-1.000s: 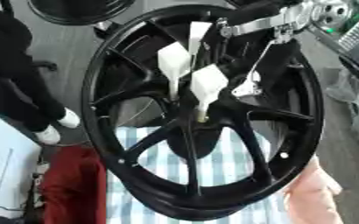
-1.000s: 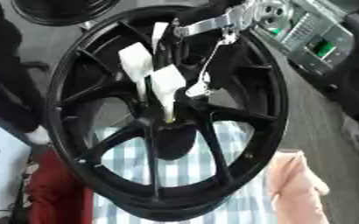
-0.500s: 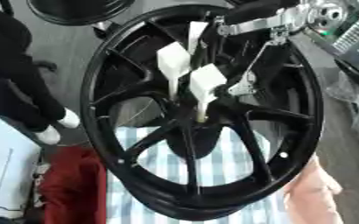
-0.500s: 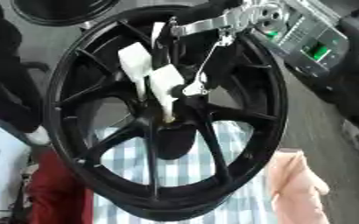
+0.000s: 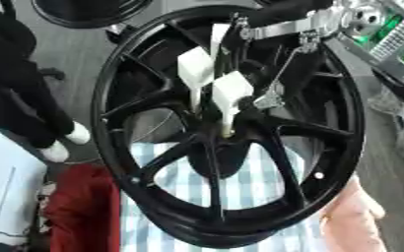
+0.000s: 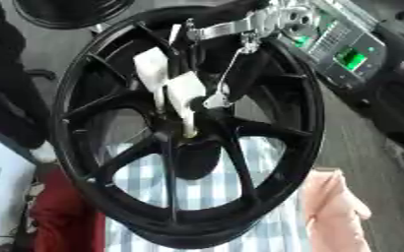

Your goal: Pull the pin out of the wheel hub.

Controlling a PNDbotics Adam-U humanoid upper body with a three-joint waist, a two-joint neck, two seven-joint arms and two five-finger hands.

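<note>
A large black spoked wheel hub (image 5: 162, 206) stands tilted on a blue-and-white checked cloth (image 5: 240, 187). My right arm comes in from the upper right, over the rim. My right hand (image 5: 231, 91) hangs inside the wheel with its black fingers (image 5: 195, 69) beside white blocks that stand on pins in the hub. A thin pale pin (image 5: 227, 125) runs from the lower white block down into a hole in the hub. The arm's silver wrist linkage (image 6: 240, 29) crosses the top of the rim. My left hand shows in neither view.
A grey device with green lights (image 6: 343, 49) lies to the upper right. A red bag (image 5: 81, 206) sits at the lower left and a pale pink cloth (image 5: 352, 216) at the lower right. A second black wheel (image 5: 84, 10) lies at the top left, beside a person's dark legs.
My right arm's wrist has drifted slightly left over the rim. The white blocks and their pins stay in the same place at the hub's centre.
</note>
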